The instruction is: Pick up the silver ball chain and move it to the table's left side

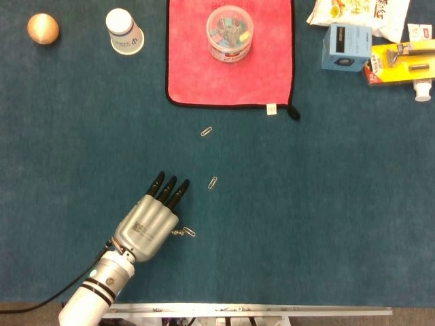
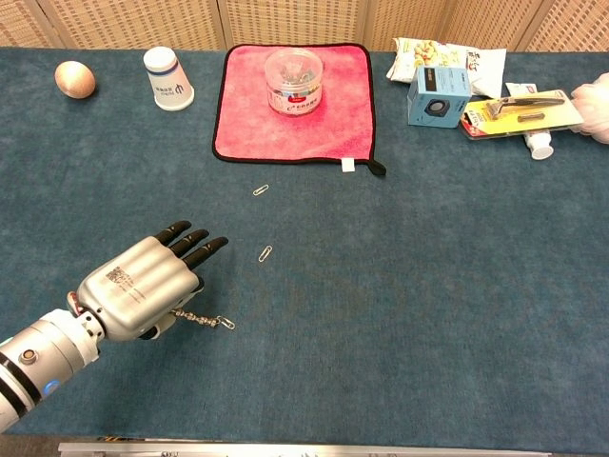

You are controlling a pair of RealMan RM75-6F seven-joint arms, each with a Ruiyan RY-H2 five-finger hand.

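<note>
Fingers point(image 2: 195, 245) of the left hand point(image 2: 141, 288) lie straight and slightly spread, pointing to one o'clock. Silver ball chain point(image 2: 195, 318) trails from under the hand toward three o'clock, ending at a paperclip point(image 2: 226, 323); whether it is pinched is hidden. Blue table point(image 2: 428, 286) spreads bare at three o'clock.

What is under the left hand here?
A short run of the ball chain sticks out from under the left hand, ending at a paper clip on the table. The rest of the chain, and any grip on it, is covered.
</note>
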